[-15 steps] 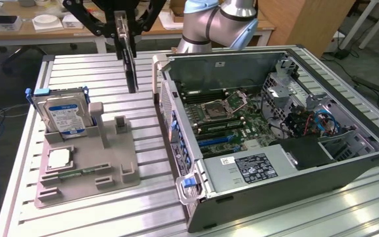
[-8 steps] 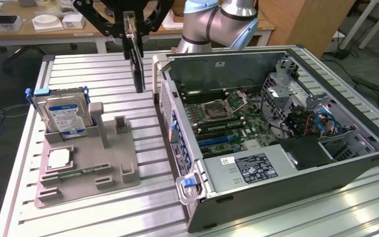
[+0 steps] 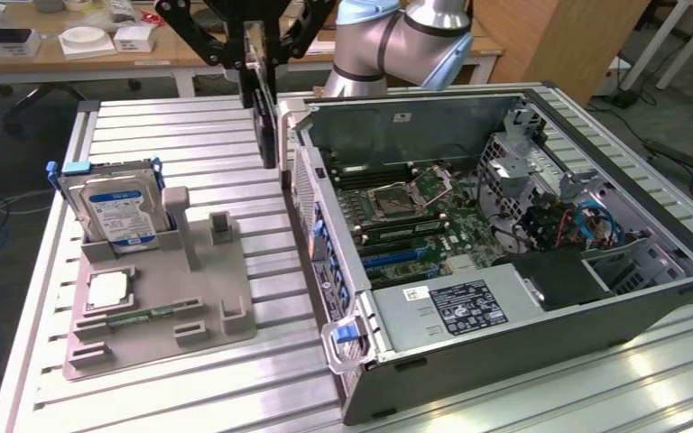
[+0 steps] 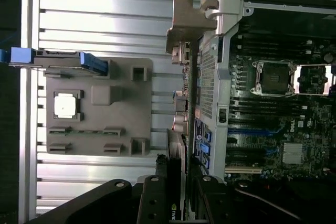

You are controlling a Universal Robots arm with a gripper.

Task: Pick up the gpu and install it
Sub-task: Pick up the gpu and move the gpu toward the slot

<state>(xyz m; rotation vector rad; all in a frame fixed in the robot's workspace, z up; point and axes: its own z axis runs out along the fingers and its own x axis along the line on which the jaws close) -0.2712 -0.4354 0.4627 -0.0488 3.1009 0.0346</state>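
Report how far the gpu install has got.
Done: the gpu is picked up, held on edge in the shut gripper. In hand: it hangs above the table, just outside the open computer case. Left: seating it; the blue board slots hold no card.

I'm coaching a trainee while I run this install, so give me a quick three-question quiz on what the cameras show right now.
1. True or false: the tool holds the gpu on edge above the table, outside the computer case.
2. What stands upright in the grey tray? A) the gpu B) the hard drive C) nothing
3. Fill in: in the exterior view, the grey tray lies on the computer case's ____ side.

Key: 1 true; 2 B; 3 left.
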